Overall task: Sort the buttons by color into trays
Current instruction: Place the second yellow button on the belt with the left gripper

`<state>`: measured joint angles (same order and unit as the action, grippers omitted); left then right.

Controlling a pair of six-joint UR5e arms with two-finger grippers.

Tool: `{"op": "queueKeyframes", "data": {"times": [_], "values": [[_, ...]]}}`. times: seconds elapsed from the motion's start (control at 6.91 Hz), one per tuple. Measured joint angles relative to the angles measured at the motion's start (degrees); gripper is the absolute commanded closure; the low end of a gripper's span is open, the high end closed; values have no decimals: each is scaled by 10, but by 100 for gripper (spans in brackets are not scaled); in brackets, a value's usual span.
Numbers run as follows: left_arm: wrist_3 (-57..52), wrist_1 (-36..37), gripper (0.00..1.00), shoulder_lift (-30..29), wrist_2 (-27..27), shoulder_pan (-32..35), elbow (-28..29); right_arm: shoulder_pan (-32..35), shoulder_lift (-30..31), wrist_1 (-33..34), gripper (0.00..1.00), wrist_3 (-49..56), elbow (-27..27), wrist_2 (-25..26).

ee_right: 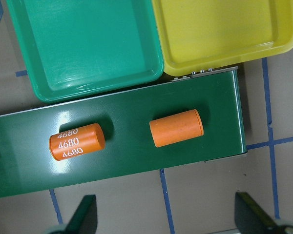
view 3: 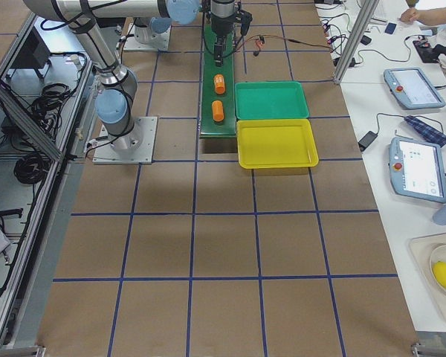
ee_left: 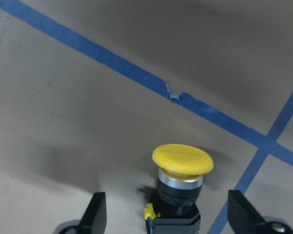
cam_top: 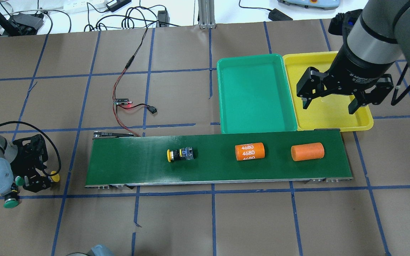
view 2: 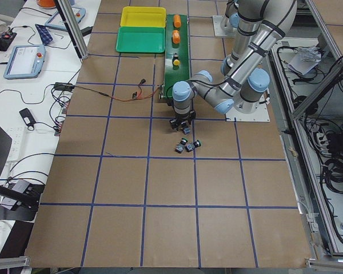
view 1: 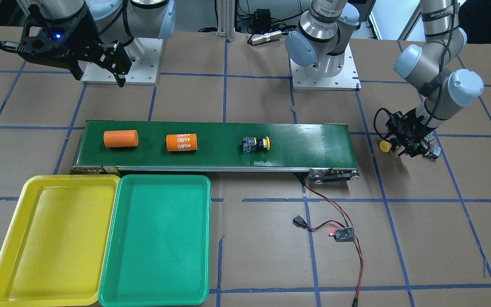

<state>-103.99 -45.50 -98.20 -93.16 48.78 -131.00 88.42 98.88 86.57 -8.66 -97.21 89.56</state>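
Observation:
One yellow button [view 1: 256,143] lies on its side on the conveyor belt [view 1: 313,140]. A second yellow button [ee_left: 182,161] lies on its side on the table between the fingers of my left gripper [ee_left: 167,197], which is open and low around it, touching nothing. In the overhead view two green buttons [cam_top: 11,203] sit beside that gripper [cam_top: 36,174]. The green tray [view 1: 156,238] and the yellow tray [view 1: 53,238] lie side by side. My right gripper [cam_top: 333,103] hangs open high over the belt, holding nothing.
Two orange cylinders [view 1: 120,138], one marked 4680 [view 1: 181,142], lie on the belt near the trays. A small controller board [view 1: 342,234] with red and black wires sits on the table by the belt's end. Blue tape lines grid the brown table.

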Motion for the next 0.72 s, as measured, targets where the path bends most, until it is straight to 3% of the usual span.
{"op": "queueKeyframes", "data": {"times": [0.43, 0.72], "values": [[-6, 2, 100, 3, 0, 9, 3, 0, -1, 6, 0, -1, 0, -1], [-6, -36, 100, 17, 2, 58, 46, -1, -1, 13, 0, -1, 1, 0]]}}
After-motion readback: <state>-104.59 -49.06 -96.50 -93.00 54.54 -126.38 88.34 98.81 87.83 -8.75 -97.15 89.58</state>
